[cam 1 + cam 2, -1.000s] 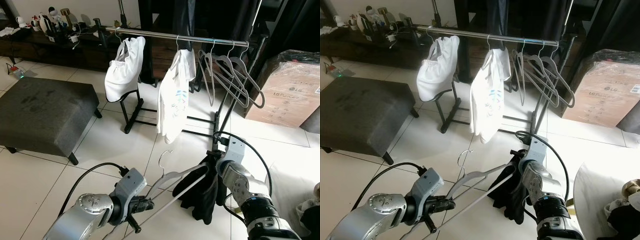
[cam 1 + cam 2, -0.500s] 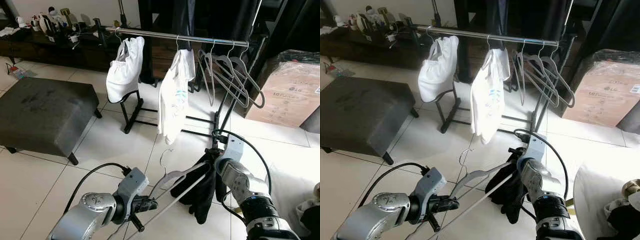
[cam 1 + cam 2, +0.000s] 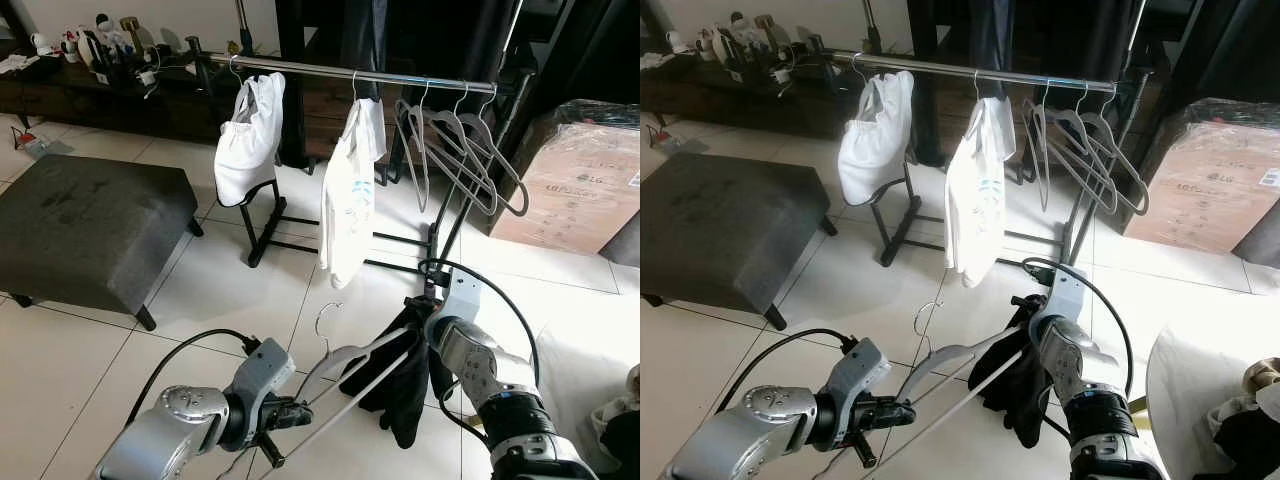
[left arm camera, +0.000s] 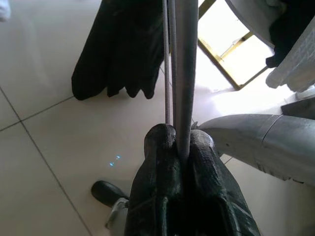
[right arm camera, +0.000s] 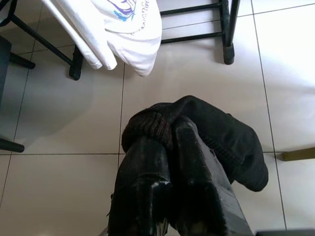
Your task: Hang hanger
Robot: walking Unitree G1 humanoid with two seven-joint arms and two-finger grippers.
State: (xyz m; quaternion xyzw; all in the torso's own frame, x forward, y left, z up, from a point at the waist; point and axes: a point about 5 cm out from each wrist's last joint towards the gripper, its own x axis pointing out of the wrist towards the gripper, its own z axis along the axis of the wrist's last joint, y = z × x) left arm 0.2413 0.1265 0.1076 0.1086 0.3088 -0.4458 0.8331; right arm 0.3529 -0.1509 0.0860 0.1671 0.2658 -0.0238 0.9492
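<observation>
Grey plastic hanger (image 3: 345, 357) beside a dark garment (image 3: 405, 375) spans the two arms, the left end effector (image 3: 300, 408) clamped shut on its shoulder arm and the right end effector (image 5: 165, 130) pinched closed on the garment's edge, the hanger's wire hook (image 3: 324, 320) upright, well below the chrome rail (image 3: 400, 78) ahead.

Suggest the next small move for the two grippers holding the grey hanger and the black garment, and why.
Probably work the hanger's free end into the garment. The grey hanger sits low over the tiles, its hook well below the rail, left gripper shut on its end and right gripper shut on the black garment.
</observation>
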